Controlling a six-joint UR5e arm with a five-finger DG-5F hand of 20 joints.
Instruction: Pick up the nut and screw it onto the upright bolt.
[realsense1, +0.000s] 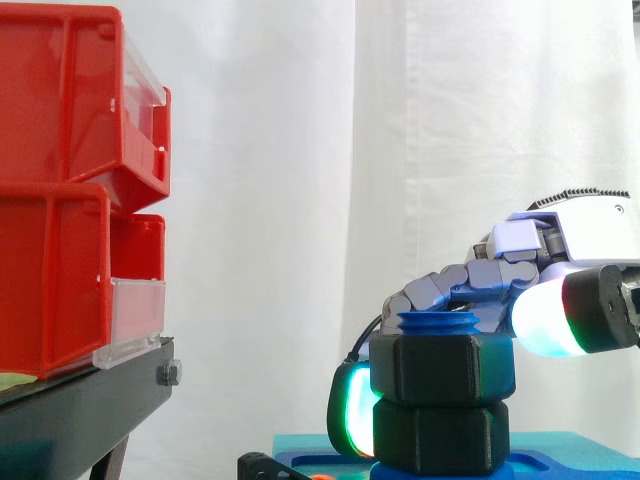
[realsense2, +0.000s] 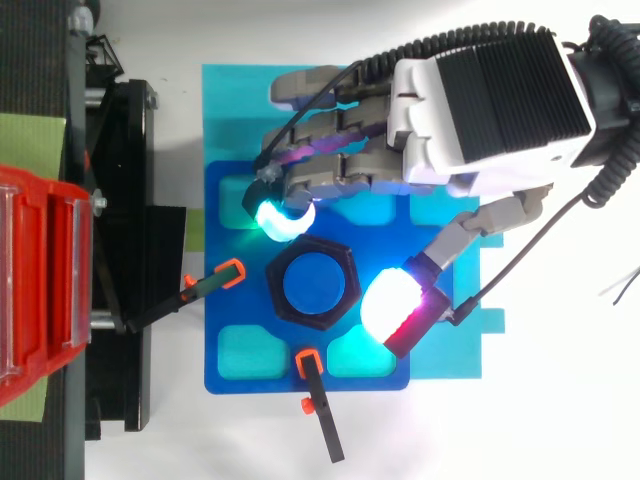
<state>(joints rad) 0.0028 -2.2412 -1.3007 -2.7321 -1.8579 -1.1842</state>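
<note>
A blue upright bolt stands on a blue base plate; its threaded top sticks out above a black hex nut. This nut sits on the bolt above a second black hex piece. My hand reaches in from the right, with its fingers curled round the upper nut. A cyan-green glowing fingertip lies against the nut's far-left side, and the white-red glowing thumb pad is at its right side.
Two black clamps with orange tips lie on the plate's left and front edges. Red bins sit stacked on a black stand to the left. A cyan mat lies under the plate.
</note>
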